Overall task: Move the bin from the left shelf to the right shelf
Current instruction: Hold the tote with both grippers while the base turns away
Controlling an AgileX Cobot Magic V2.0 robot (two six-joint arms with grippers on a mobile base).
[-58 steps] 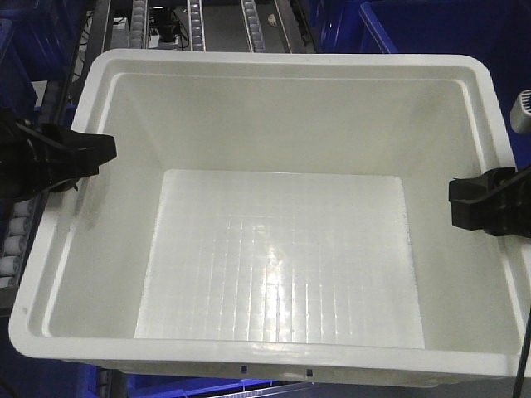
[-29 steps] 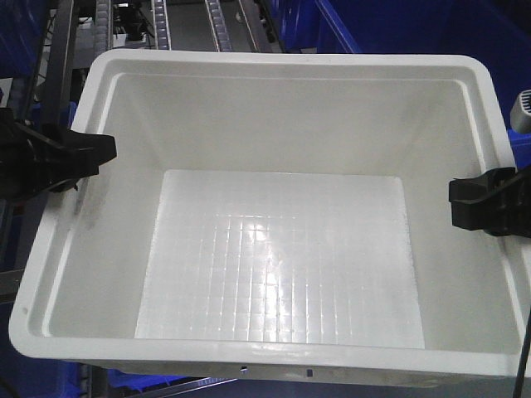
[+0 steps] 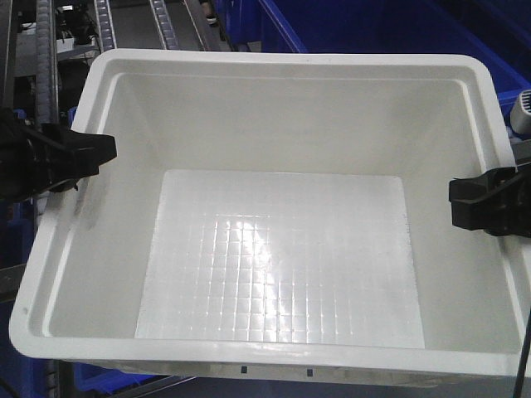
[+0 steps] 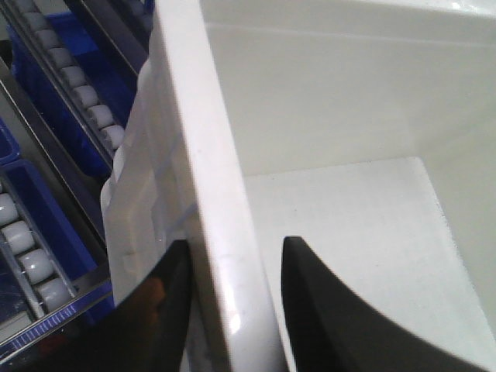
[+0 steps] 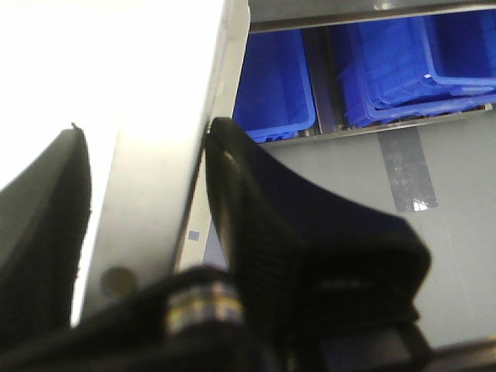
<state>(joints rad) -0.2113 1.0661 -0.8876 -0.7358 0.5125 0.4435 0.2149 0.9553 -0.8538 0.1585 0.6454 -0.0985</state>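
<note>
Fingers (image 4: 322,318) on my left gripper (image 4: 232,306) are pinching the left rim of the big white rectangular plastic bin (image 4: 186,116), one black pad outside the wall and one inside. Same deal over on my right gripper (image 5: 147,217): its two dark pads straddle the opposite rim and squeeze it.

From the front camera the bin (image 3: 282,108) fills nearly the whole view, open side up, with nothing inside and a gridded floor catching glare. The left gripper (image 3: 93,153) and right gripper (image 3: 465,203) clamp it about halfway along each side wall.

Behind it I can see metal roller tracks (image 3: 41,58) at the upper left and dark blue plastic crates (image 3: 373,25) at the upper right. The right wrist cam shows more blue crates (image 5: 275,85) on a rack, with grey floor (image 5: 465,232) below the bin's edge.
</note>
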